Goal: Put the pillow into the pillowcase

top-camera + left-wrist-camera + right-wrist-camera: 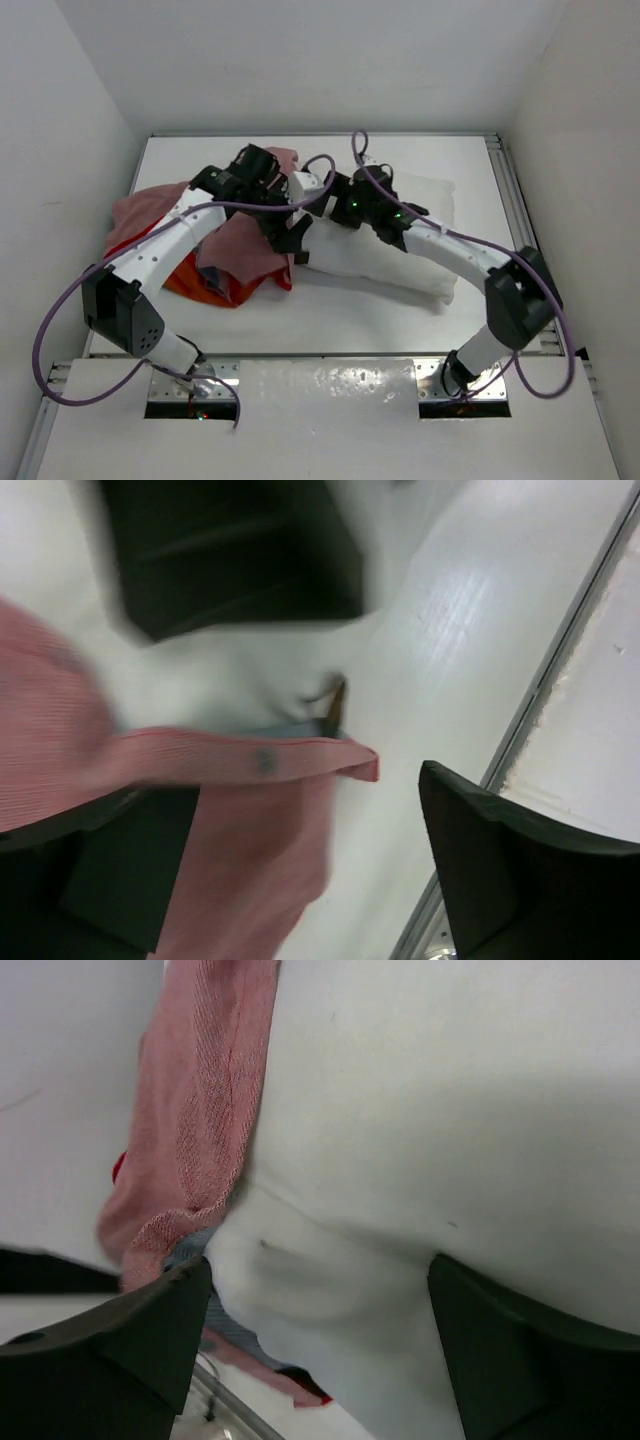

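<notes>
Hovering, both grippers apart: left gripper (310, 810) at pillowcase (250, 762) hem, right gripper (320, 1270) at pillow (420, 1110) corner. Risk: unheld hem may sag shut, blocking insertion.

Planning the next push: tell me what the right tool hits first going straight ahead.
The puffy white rectangular pillow, bulging between the open fingers of the right tool, seemingly almost touching. The pink-red woven fabric pillowcase lies left of that line.
</notes>
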`<control>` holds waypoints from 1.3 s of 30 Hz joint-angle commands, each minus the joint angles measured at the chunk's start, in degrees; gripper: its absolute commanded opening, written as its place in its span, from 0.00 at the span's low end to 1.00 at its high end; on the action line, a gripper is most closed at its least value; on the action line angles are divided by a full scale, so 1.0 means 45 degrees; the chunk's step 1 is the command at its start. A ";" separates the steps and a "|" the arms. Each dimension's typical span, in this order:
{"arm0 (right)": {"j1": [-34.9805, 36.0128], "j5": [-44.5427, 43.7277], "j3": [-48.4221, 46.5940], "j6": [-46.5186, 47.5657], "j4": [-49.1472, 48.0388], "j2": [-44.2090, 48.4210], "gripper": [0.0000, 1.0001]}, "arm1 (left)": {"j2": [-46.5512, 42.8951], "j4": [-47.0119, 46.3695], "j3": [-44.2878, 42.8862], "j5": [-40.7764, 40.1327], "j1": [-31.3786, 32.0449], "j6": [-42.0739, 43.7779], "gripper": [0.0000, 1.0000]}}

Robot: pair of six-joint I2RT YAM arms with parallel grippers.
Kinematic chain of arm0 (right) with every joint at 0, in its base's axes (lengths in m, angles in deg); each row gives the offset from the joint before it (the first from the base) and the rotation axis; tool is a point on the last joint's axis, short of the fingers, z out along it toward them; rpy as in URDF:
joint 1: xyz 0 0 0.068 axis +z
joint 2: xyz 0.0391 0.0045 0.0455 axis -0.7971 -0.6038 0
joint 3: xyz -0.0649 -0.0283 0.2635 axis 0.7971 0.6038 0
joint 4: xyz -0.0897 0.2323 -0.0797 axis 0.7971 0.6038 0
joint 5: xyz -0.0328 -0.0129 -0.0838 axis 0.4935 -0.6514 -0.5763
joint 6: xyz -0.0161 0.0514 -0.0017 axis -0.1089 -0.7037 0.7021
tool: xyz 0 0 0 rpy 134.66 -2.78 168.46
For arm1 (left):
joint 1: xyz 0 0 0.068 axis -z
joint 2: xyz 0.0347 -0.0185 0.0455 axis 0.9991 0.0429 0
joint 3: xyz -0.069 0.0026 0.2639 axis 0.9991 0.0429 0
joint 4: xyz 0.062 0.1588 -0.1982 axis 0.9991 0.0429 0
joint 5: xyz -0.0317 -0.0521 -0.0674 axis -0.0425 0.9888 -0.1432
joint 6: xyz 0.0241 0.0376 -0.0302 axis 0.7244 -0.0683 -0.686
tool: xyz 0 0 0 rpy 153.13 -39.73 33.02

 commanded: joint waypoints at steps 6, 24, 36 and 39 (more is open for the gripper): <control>-0.2325 -0.1400 -0.0822 0.3618 0.2776 0.3096 0.36 | 0.0734 -0.2023 -0.4112 0.0073 -0.1855 -0.2131 0.87; -0.3267 0.0510 -0.6576 0.5121 0.7216 -0.4796 0.84 | 0.7048 -0.2164 -0.7513 -0.7025 -0.1131 -0.3502 0.46; 0.0013 0.2935 0.1284 0.5025 0.0983 0.1472 0.00 | 0.5037 -0.3533 -0.7648 -0.2417 -0.0060 -0.2721 0.00; -0.0605 0.2972 0.1209 0.4674 0.1603 0.2118 0.54 | 0.4452 -0.3025 -0.7085 -0.1945 0.0409 -0.1982 0.00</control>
